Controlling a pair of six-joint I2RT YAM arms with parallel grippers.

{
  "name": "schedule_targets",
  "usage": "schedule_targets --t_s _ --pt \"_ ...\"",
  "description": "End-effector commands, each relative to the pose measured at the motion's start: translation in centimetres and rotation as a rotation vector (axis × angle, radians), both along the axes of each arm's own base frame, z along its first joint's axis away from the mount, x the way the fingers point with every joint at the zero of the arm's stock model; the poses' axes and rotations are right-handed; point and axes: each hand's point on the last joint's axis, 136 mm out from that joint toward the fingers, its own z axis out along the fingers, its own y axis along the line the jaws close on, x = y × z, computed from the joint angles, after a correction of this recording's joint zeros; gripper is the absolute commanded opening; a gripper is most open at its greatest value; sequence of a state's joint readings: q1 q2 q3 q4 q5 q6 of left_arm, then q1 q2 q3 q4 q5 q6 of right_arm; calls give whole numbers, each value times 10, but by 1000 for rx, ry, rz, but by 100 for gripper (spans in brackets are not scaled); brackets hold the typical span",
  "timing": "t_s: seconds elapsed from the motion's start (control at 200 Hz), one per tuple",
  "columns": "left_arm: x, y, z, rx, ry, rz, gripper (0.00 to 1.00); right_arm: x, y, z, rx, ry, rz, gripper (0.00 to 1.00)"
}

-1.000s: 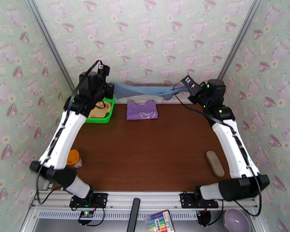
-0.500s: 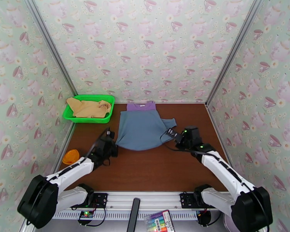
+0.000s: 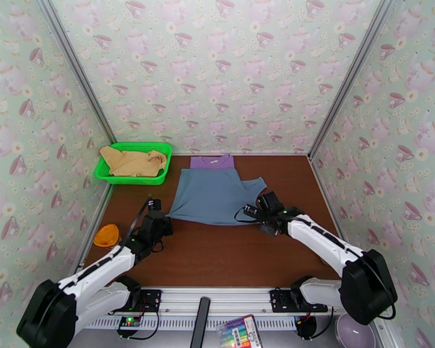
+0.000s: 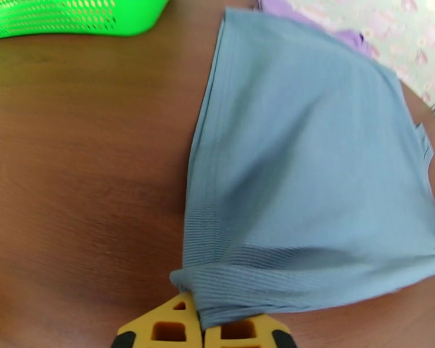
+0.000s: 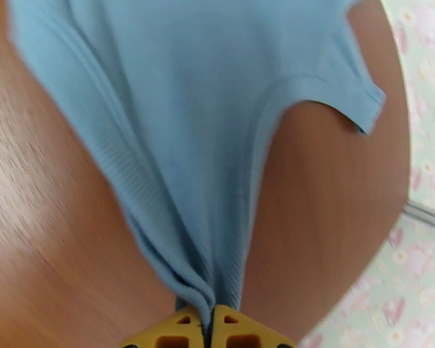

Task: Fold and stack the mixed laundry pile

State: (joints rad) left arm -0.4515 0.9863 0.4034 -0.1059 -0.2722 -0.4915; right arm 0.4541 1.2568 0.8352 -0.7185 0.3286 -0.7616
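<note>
The blue shirt (image 3: pixel 214 195) is spread on the desk (image 3: pixel 229 256), its near corners pinched by the left tool (image 4: pixel 201 330) and right tool (image 5: pixel 209 326), both closed tight on the cloth.

one blue shirt (image 3: pixel 213 195), two other garments (image 3: pixel 211 162), one basket (image 3: pixel 133 180), perhaps one lid (image 3: pixel 106 235).

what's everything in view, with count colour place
blue shirt: 1, slate blue, spread mid-table
purple shirt: 1, purple, far edge, under blue shirt
tan shirt: 1, tan, in basket
basket: 1, green, far left corner
orange item: 1, orange, left edge
pen pack: 1, multicoloured, front ledge
bowl: 1, purple, front right
table: 1, brown, centre
left claw: 1, yellow, shut on blue shirt's left corner
right claw: 1, yellow, shut on its right corner
</note>
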Motion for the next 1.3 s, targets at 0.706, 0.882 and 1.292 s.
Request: schedule_targets --t_s 0.706,0.882,1.292 --pt "-8 -20 -41 -34 178 -47 0 -31 10 -22 -33 105 71 51" --pt "-5 -27 -45 -41 187 -72 0 -34 49 10 163 32 160 59" --pt "-5 -32 -43 -42 190 -96 0 -50 132 -32 243 28 313 49"
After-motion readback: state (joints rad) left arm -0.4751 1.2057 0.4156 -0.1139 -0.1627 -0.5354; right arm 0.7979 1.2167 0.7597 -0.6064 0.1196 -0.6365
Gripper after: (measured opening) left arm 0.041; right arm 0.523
